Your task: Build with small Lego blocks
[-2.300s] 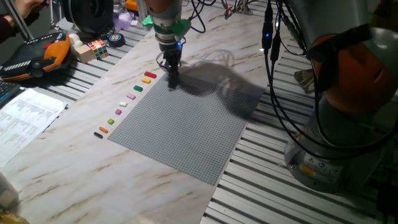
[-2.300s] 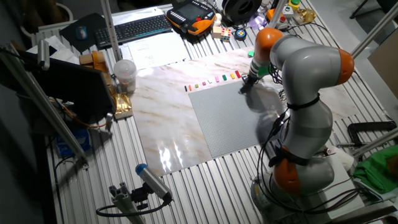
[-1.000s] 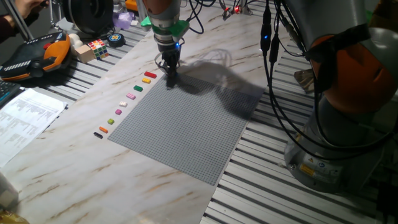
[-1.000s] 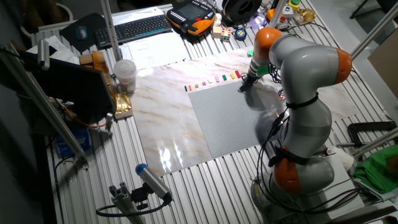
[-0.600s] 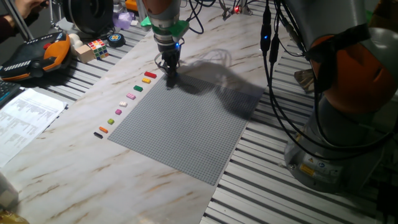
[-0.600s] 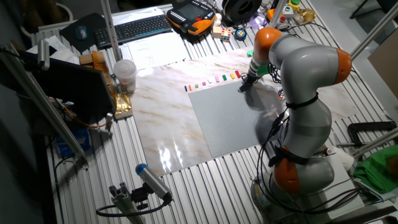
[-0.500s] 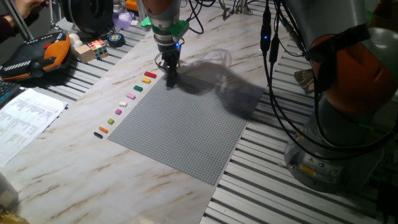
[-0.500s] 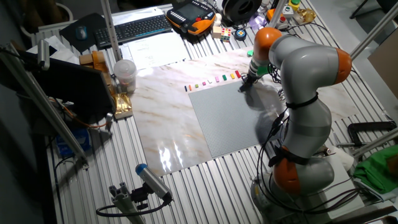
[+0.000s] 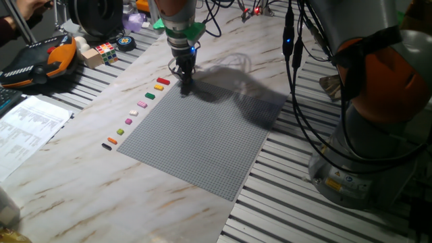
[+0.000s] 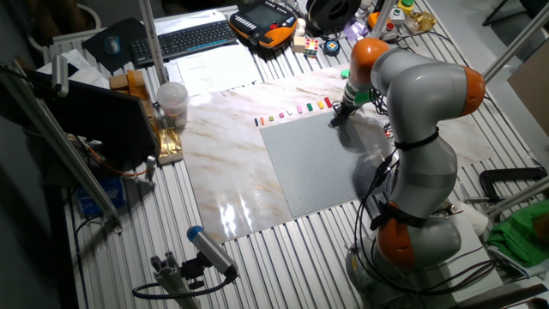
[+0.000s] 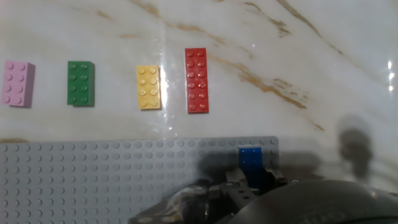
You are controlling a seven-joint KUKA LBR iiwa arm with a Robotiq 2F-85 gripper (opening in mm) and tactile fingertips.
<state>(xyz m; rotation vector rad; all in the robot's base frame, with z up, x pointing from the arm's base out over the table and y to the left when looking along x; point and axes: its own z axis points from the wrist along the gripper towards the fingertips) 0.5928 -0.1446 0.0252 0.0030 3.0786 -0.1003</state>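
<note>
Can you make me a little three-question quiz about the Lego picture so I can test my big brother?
1. In the hand view, which loose brick is longest: pink, green, yellow or red?
2. True or false: the blue brick sits on the grey baseplate.
3. Which loose brick lies nearest the red brick?

Key
1. Red.
2. True; it sits near the plate's corner, just ahead of the gripper.
3. The yellow brick; the green brick and pink brick lie farther along the row.
</note>
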